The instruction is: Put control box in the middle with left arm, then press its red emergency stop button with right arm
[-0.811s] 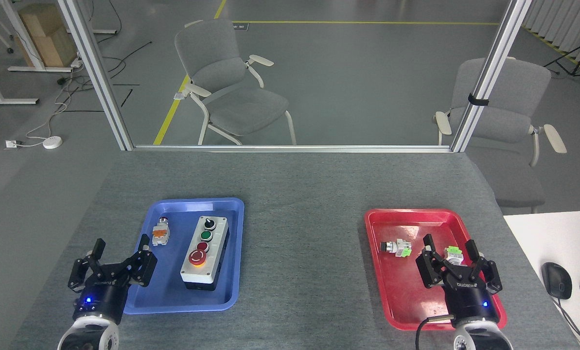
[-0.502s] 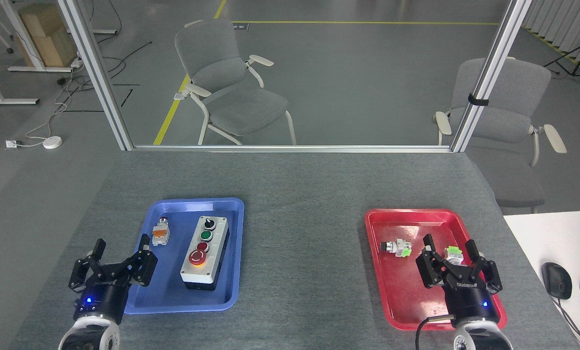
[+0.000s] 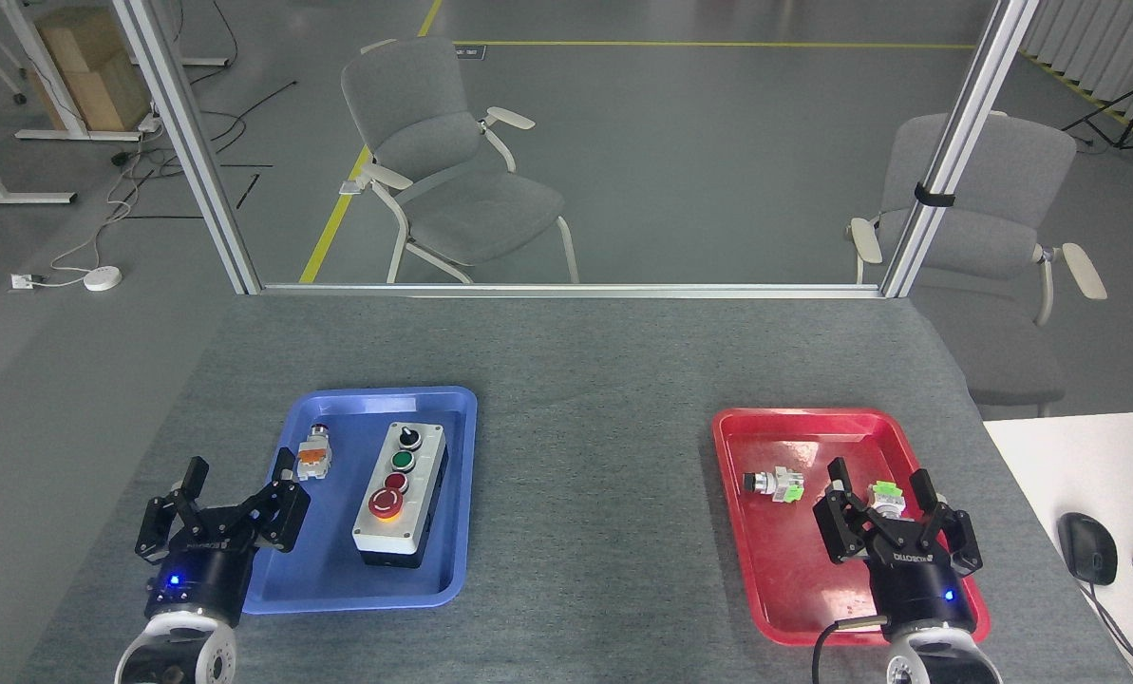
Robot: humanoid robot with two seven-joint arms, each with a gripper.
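Across the table: grey felt-textured tabletop [image 3: 585,380] fills the lower part of the view; its bare middle [image 3: 590,494] lies between two trays and holds nothing yet.
Blue tray: shallow blue plastic tray [image 3: 338,594] at about 8 o'clock from the table's centre, holding the box and one loose push-button part [image 3: 314,453].
Red tray: shallow red plastic tray [image 3: 765,570] at about 4 o'clock, holding two small loose button parts.
Control box: oblong light-grey control box with a black base [image 3: 401,496] rests flat in the right half of the blue tray, not yet moved.
Long axis: runs roughly 12 to 6 o'clock, leaning slightly to 1; knob at the far end.
Emergency stop: red mushroom-head button with a yellow collar [image 3: 385,503] sits at the box's near end, unpressed by my judgement.
Left gripper: black clawed left gripper [image 3: 234,499] hovers over the tray's left rim, claws spread apart, empty.
Key relation: box lies at about 3 o'clock from those claws, near but apart; this arm is far nearer.
Right gripper: black clawed right gripper with a cable loop [image 3: 884,508] hangs over the red tray, claws apart, empty, well away from the box.
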